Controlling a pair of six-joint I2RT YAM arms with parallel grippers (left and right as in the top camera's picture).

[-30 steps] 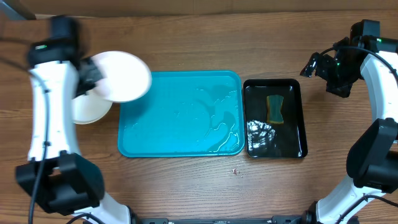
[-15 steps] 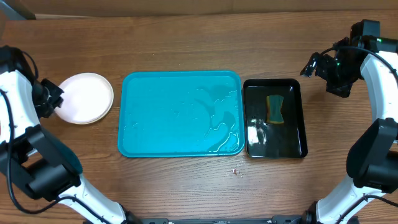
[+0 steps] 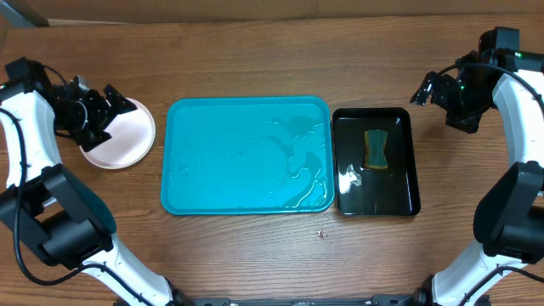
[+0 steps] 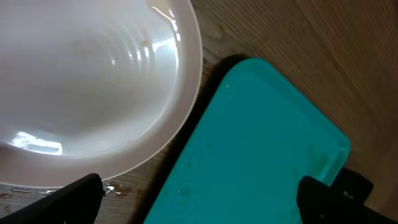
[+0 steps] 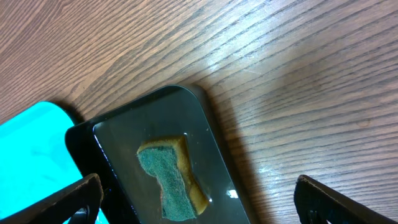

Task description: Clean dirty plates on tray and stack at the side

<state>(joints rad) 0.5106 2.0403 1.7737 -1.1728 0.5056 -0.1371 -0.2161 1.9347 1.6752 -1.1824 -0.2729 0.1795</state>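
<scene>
Returned left gripper (image 3: 119, 100) hangs spread above the plates (image 3: 124, 141), beside the tray (image 3: 238, 157).

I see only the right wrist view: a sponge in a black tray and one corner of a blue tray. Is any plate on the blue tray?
Observer: No. In the overhead view the tray holds only water streaks, no plate.
Operator: Where are the plates, then?
Observer: A white plate lies on the table, left of the tray. What is under it I cannot tell.
Operator: And the left claw?
Observer: The left claw hovers over that plate, open and empty.
</scene>
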